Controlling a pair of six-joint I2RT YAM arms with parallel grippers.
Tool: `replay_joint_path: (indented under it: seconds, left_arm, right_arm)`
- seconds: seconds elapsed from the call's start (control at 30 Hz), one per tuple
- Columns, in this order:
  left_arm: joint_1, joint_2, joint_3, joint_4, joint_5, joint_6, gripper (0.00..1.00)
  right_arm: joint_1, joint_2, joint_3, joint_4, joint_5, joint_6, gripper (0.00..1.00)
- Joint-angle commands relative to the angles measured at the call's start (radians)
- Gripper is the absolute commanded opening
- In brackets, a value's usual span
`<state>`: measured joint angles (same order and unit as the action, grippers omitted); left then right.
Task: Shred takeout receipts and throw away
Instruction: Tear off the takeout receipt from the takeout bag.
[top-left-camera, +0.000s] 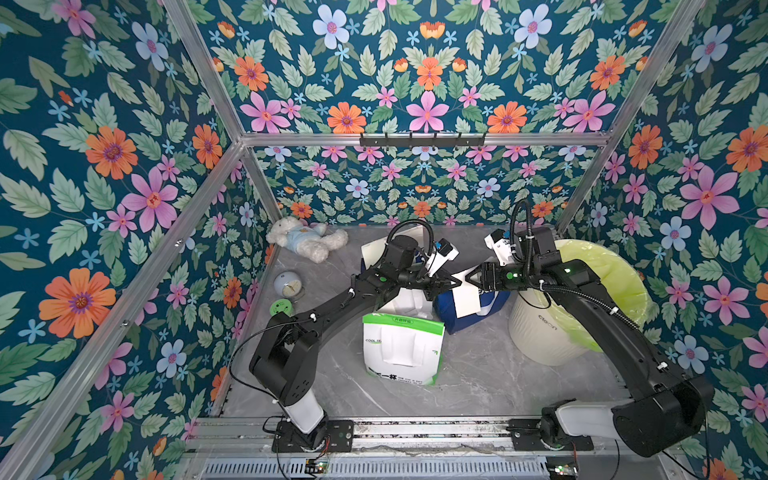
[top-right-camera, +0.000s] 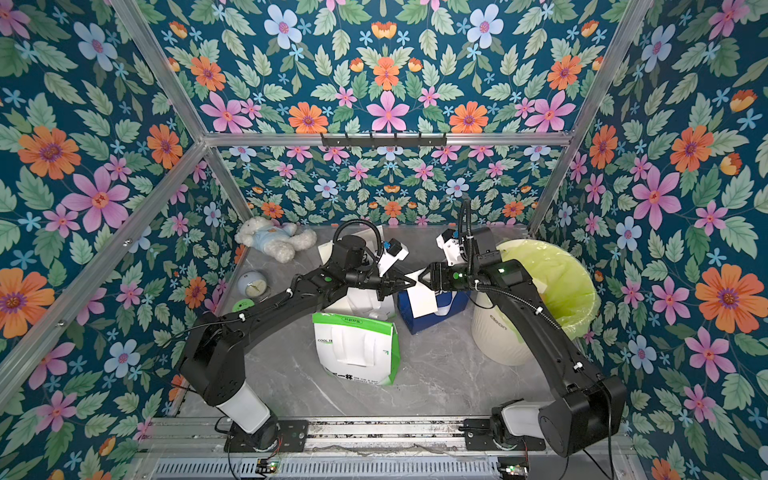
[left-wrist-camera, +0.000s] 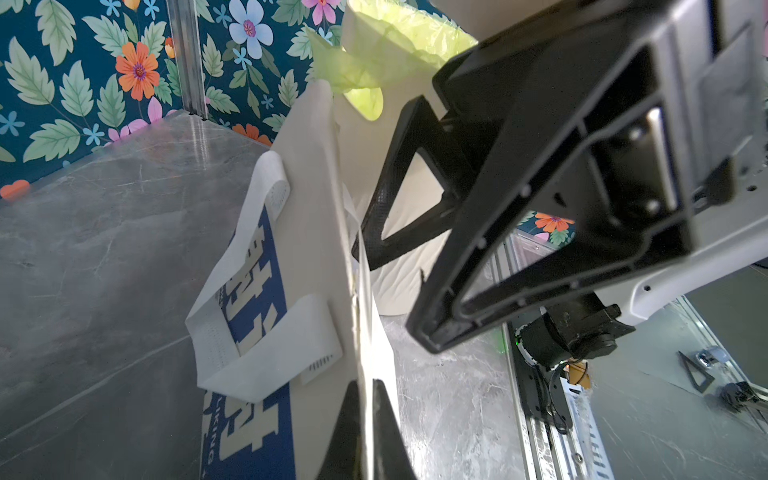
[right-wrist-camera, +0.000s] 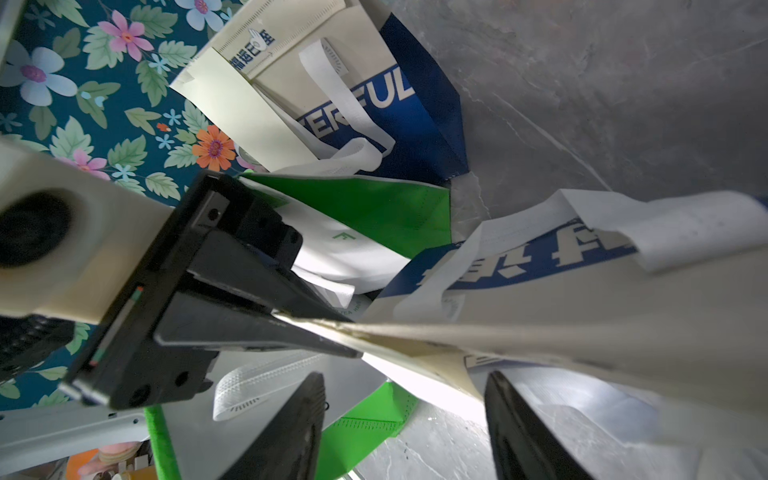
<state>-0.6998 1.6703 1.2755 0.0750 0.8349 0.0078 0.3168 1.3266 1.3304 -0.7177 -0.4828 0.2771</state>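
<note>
Both top views show the grey marble-patterned tabletop crowded in the middle and bare toward the front rail. The floral walls close it in on three sides. The left gripper is clamped tight on one edge of the blue-and-white bag. The right gripper faces it tip to tip, with its jaws spread wide on either side of the same edge and not closed on it. A white-and-green bag stands nearer the front. A ribbed cream bin with a crinkled yellow-green liner stands just beside the blue-and-white bag.
</note>
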Motion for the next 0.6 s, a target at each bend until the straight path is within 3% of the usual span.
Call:
replay_joint_path:
  seconds: [0.0, 0.27, 0.57]
  left_arm:
    - [-0.001, 0.001, 0.005, 0.046, 0.023, 0.008, 0.00]
    - [-0.006, 0.012, 0.013, 0.046, 0.015, 0.009, 0.00]
    - [-0.018, 0.023, 0.014, 0.040, 0.001, 0.019, 0.00]
  right_arm:
    - [0.000, -0.001, -0.005, -0.018, 0.016, -0.031, 0.63]
    - [0.003, 0.031, -0.028, 0.082, -0.091, 0.012, 0.52]
    - [0.054, 0.067, -0.005, 0.117, -0.098, 0.027, 0.39]
